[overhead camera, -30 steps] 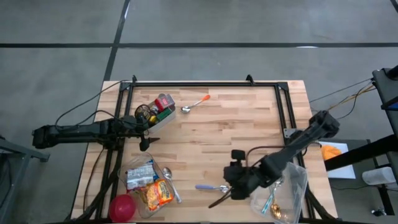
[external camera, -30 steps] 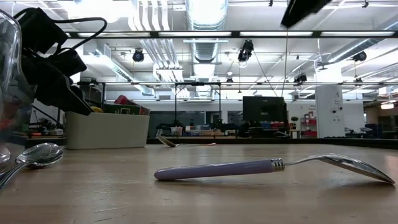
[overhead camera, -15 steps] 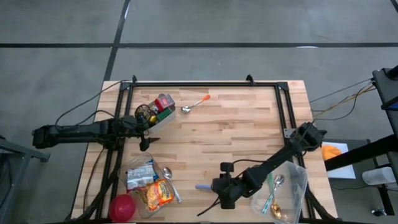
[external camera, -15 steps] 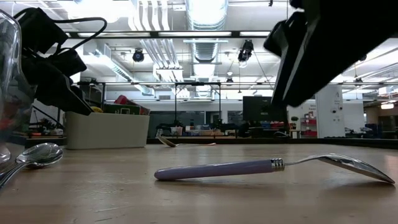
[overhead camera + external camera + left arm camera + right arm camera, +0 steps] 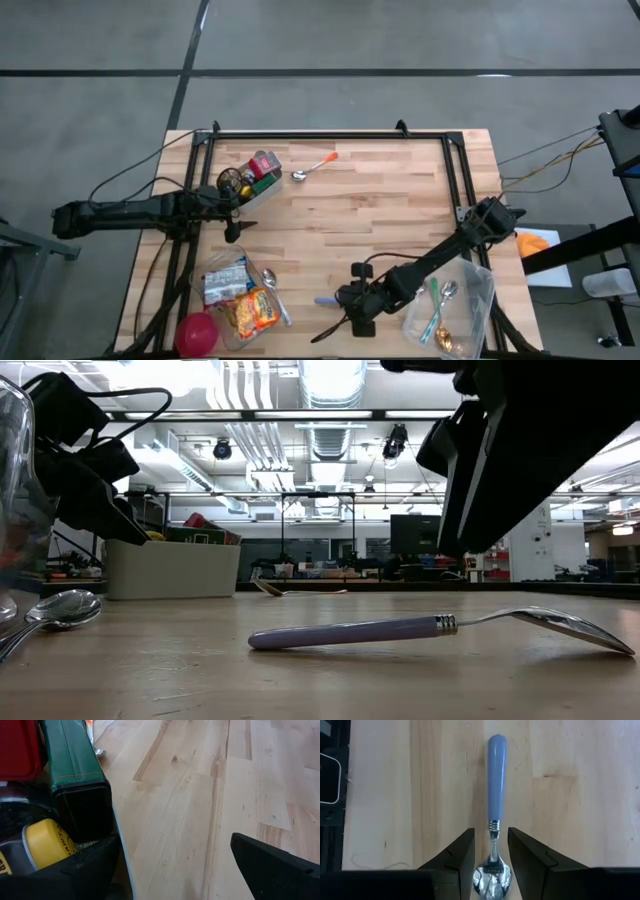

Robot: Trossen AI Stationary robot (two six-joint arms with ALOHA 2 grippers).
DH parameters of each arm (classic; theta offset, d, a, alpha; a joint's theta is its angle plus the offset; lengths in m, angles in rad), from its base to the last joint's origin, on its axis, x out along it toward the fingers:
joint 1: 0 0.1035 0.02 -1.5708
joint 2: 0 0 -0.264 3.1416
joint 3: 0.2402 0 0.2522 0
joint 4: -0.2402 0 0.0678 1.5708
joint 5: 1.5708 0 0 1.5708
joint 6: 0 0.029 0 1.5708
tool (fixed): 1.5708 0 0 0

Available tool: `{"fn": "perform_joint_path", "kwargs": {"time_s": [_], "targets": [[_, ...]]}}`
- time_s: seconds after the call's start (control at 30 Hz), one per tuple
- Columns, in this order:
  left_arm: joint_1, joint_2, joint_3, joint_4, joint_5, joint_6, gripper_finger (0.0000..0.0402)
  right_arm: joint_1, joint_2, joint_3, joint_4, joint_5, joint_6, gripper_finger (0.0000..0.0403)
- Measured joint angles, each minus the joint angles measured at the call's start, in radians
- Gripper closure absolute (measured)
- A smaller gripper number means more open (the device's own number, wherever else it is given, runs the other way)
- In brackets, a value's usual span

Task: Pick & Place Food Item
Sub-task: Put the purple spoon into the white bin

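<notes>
My right pincer (image 5: 490,851): hovering over the spoon with the lilac handle (image 5: 495,790), fingers parted a little and straddling the neck where handle meets bowl. Nothing gripped yet; in the low view the spoon lies flat on the table (image 5: 380,215).
My left pincer (image 5: 232,205): parked at the table's left edge, jaws spread wide, right beside the white bin (image 5: 262,192) with the green box (image 5: 75,755) and yellow-lidded jar (image 5: 42,835) in it. Just waiting.
Where the task's stuff is: odd one, the job says food item, but I'm lined up on a spoon. The snack packets (image 5: 240,295) sit in a clear container near the front left corner, with a red ball (image 5: 197,332) just beside. A clear tub (image 5: 455,305) with a few spoons in it sits off to my right, near the front right corner.
Step in hand: lining up for a pick, as far as I can judge. Approach looks done, grasp not started.
Next move: drop straight down until the fingertips reach the wood, then pinch the thin neck.
Watch out for: that metal neck is skinny and slick, so it could swivel or slip out if I close off-centre.
</notes>
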Motion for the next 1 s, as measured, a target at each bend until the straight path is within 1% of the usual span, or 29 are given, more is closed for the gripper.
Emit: {"fn": "perform_joint_path", "kwargs": {"time_s": [0.2, 0.37, 0.73, 1.0], "targets": [[0.000, 0.000, 0.000, 0.000, 0.000, 0.000, 0.0018, -0.003, 0.000, -0.037, 0.003, -0.002, 0.049, 0.0287], [0.000, 0.000, 0.000, 0.001, 0.000, 0.000, 0.0018, -0.007, 0.000, -0.065, 0.053, -0.026, 0.049, 0.0287], [0.000, 0.000, 0.000, 0.001, 0.000, 0.000, 0.0018, -0.011, 0.000, -0.099, 0.068, -0.028, 0.052, 0.0287], [0.000, 0.000, 0.000, 0.001, 0.000, 0.000, 0.0018, -0.036, 0.000, -0.173, 0.183, -0.090, 0.053, 0.0287]]}}
